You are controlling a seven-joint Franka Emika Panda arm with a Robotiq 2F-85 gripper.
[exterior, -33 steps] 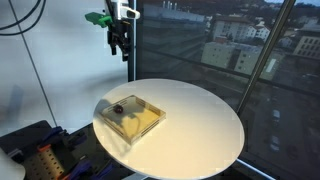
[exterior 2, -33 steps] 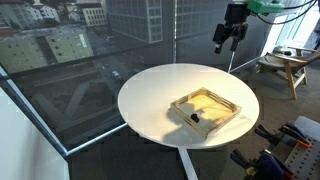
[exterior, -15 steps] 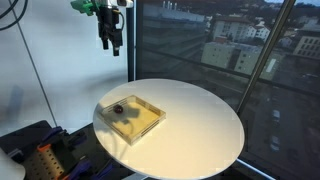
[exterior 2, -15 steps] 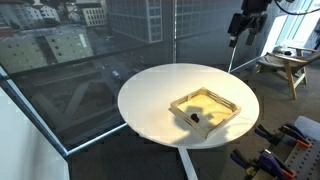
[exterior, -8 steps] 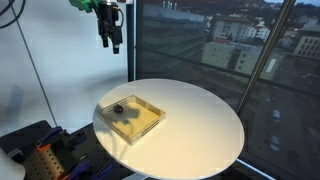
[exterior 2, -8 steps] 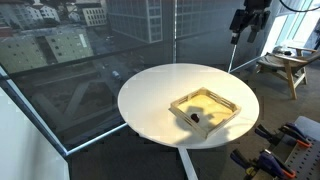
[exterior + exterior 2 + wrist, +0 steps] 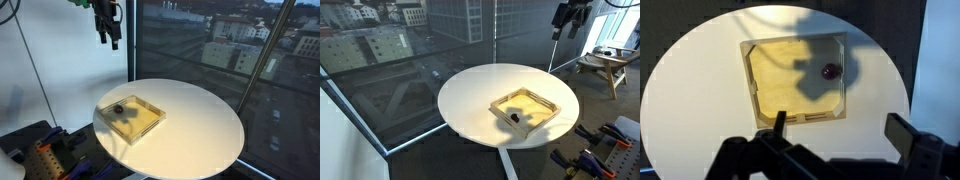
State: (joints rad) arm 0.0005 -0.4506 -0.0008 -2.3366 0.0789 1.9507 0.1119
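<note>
My gripper hangs open and empty high above the round white table, near the window frame; it also shows in an exterior view and in the wrist view. A shallow square wooden tray lies on the table, also seen in an exterior view and the wrist view. A small dark round object sits inside the tray near one edge; it shows in both exterior views. My gripper is far above the tray and touches nothing.
Tall glass windows stand behind the table with city buildings beyond. A wooden armchair stands to the side. Black equipment with coloured parts sits on the floor by the table.
My gripper has risen and drifted away from the table over the last two seconds, still open. The tray and the dark object have not moved.
</note>
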